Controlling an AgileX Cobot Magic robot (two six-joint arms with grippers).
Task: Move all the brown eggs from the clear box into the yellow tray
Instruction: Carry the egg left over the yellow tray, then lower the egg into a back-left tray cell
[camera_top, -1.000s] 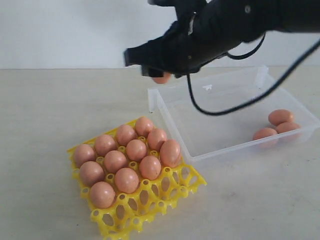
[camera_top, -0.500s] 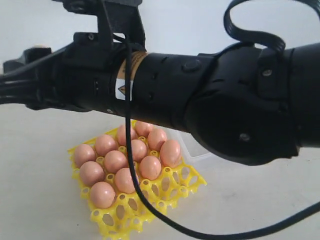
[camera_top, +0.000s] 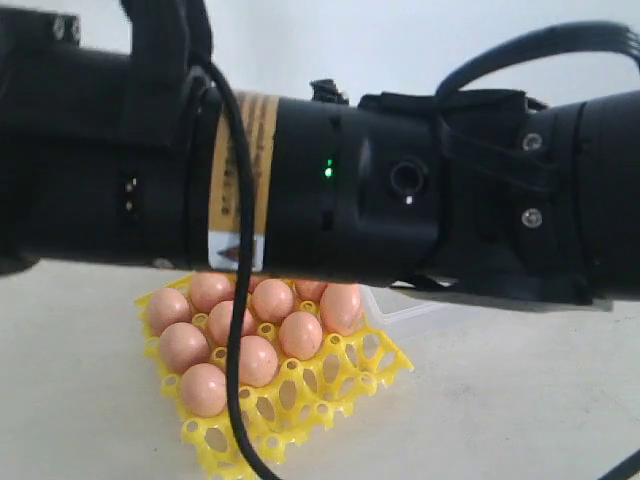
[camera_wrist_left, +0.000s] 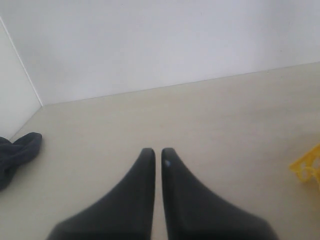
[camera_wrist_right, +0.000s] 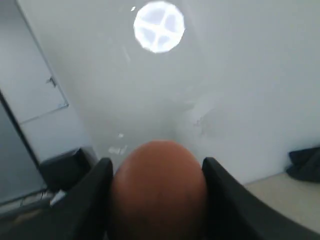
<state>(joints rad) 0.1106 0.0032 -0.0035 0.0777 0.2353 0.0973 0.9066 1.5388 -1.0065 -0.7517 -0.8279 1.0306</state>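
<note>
Right gripper is clamped on one brown egg, a finger on each flank. My worry is that smooth shell slipping or cracking if the swing jerks, the more so since this hand's camera looks up at a round light, not at the yellow tray. That tray shows under the big arm, out of the hand's sight, with seated eggs packed tight and open cups only along one outer edge, so a low approach could clip them; the left gripper, pinched narrow on nothing, hangs over bare table, apart from the tray's corner.
</note>
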